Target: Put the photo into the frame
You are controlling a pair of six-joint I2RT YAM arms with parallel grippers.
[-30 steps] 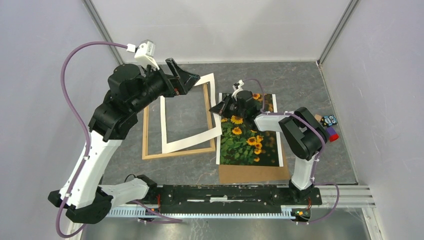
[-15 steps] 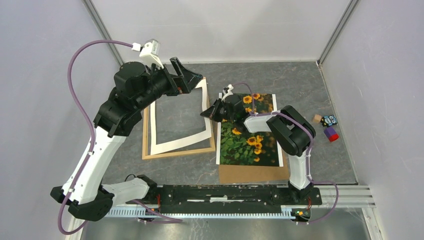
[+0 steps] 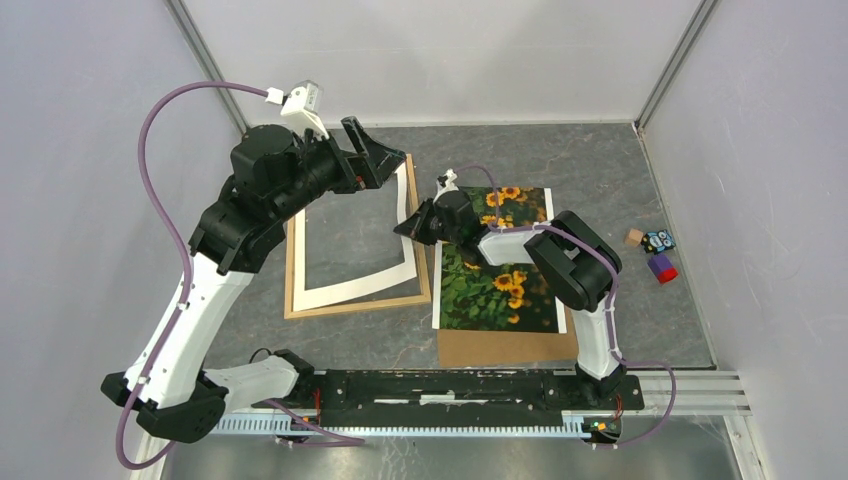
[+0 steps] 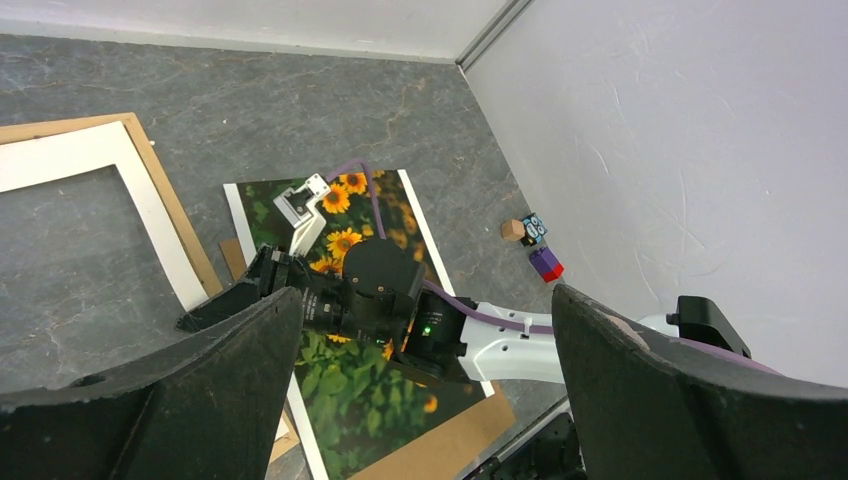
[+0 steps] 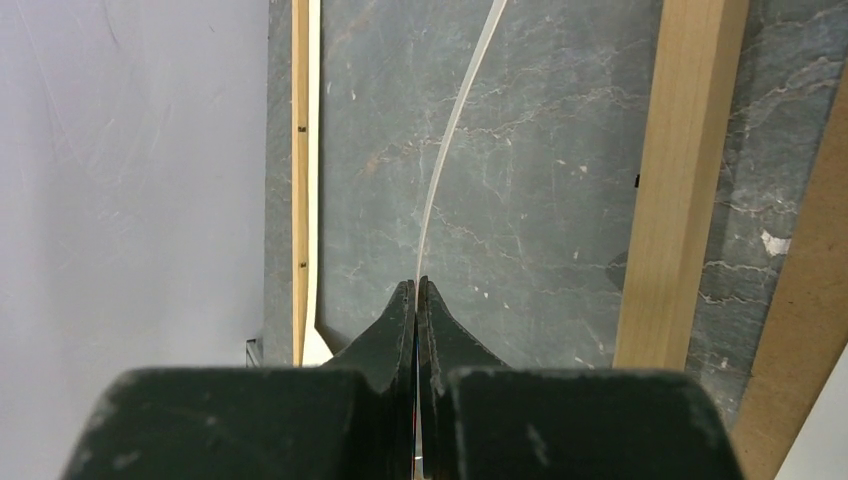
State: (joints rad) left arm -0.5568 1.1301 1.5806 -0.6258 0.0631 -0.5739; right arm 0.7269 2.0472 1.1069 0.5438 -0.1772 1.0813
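Since a second ago, the white mat [image 3: 350, 290] has slid toward the left of the top view. It then hung askew over the right strip of the frame [image 3: 360, 306]; we now see it lying mostly inside the wooden outline. The right gripper [image 3: 400, 229] has travelled left with it, from above the print to the frame's right strip.

We find the photo [image 3: 490, 295] face up in the centre-right of the top view, resting on the brown backing board [image 3: 505, 348], which shows below its bottom edge. Its long axis runs from the top of the picture to the bottom, about parallel to the frame's right strip and just beside it. Most blooms sit in its upper half.

The right gripper's tips lie just left of the photo's upper left corner, while its wrist and forearm cross above the print's upper part. In the right wrist view we see the fingertips [image 5: 400, 310] pressed together on the thin mat, which curves away edge-on, with a frame strip on the right of that picture.

The left gripper [image 3: 385, 158] hangs over the frame's upper right corner, its fingers [image 4: 150, 400] spread wide and holding nothing, well apart from the photo.

Small blocks [image 3: 658, 255] sit at the right edge of the table [image 3: 560, 160].
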